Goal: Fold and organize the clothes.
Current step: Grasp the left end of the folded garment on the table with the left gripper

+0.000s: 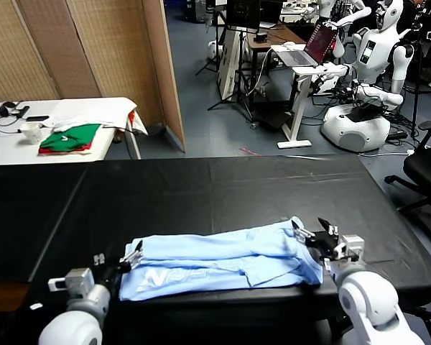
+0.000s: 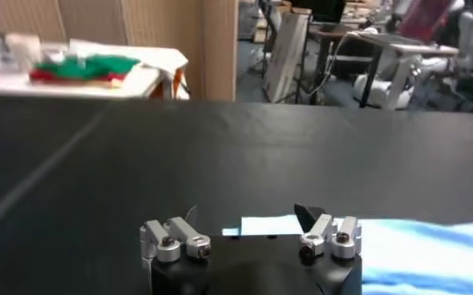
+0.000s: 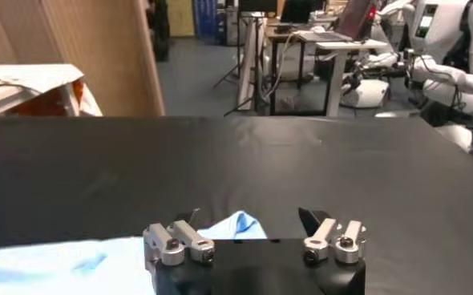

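A wide table covered in matte black sheeting (image 1: 223,187) filled the foreground of the head view. Beyond its far left corner stood a white side table (image 1: 93,118) carrying a flat folded stack of green-and-red garments (image 1: 70,138), a white cup (image 1: 31,132) and a pair of dark headphones (image 1: 8,108). A woven tan partition screen (image 1: 93,50) rose behind that table. Farther back, on the grey floor, a white standing desk (image 1: 302,72) held an open laptop (image 1: 317,43), and a white humanoid robot on a rounded base (image 1: 363,108) stood beside it. A black office chair (image 1: 425,169) sat off the right edge of the black table. A folded blue T-shirt lay on the black surface between the grippers.

The pale sky-blue short-sleeved T-shirt of thin soft fabric (image 1: 223,262) lay folded into a long band along the near edge of the black table, white lettering facing up near its left end, a collar or hem bunched toward the right end.

The left gripper (image 1: 133,255) sat at the shirt's left end with its fingers spread wide apart, holding nothing; in the left wrist view the blue fabric showed just beyond the gap between the fingertips. The right gripper (image 1: 312,233) sat at the shirt's right end, likewise spread wide and empty, with a corner of blue cloth visible just past its fingers in the right wrist view.
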Action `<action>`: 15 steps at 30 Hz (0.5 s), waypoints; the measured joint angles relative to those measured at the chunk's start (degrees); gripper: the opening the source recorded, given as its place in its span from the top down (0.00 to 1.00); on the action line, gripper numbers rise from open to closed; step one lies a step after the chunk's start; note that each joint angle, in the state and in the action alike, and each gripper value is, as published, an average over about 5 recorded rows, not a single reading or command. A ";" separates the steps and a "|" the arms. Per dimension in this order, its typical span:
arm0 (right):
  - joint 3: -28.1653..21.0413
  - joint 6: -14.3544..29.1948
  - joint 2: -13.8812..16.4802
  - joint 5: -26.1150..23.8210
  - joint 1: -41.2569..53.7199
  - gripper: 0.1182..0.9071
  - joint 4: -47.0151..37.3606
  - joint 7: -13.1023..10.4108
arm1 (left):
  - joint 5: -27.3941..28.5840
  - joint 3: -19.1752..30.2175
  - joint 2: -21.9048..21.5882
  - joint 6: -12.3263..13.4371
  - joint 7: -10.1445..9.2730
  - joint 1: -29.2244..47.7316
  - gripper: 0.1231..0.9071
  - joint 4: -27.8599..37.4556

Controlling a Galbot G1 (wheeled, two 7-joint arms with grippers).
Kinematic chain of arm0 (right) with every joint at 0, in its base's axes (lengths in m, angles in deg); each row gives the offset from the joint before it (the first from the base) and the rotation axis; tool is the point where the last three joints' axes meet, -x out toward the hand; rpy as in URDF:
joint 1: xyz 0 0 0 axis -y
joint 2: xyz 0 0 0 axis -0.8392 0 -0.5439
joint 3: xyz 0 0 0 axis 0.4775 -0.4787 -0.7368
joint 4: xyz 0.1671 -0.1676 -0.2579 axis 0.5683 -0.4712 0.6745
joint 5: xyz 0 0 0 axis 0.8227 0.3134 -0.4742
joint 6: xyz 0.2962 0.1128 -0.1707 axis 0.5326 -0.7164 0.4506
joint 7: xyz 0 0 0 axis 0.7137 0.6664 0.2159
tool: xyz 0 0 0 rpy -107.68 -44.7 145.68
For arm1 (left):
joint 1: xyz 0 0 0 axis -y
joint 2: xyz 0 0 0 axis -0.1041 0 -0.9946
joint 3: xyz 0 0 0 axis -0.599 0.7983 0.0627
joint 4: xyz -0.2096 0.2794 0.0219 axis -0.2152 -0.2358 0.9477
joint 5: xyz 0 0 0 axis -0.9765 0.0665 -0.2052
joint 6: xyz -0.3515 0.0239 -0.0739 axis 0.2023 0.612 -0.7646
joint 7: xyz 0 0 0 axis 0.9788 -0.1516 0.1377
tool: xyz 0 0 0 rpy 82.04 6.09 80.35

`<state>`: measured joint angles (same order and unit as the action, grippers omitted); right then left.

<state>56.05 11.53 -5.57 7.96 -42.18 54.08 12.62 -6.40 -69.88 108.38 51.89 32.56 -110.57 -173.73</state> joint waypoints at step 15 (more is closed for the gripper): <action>-0.95 0.80 -1.85 -1.58 1.29 0.35 -2.41 0.42 | 1.06 0.48 -0.01 0.35 2.17 2.34 0.03 4.75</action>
<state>55.09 12.33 -7.42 6.38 -40.89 51.67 13.04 -5.34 -69.40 108.37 52.24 34.73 -108.23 -168.98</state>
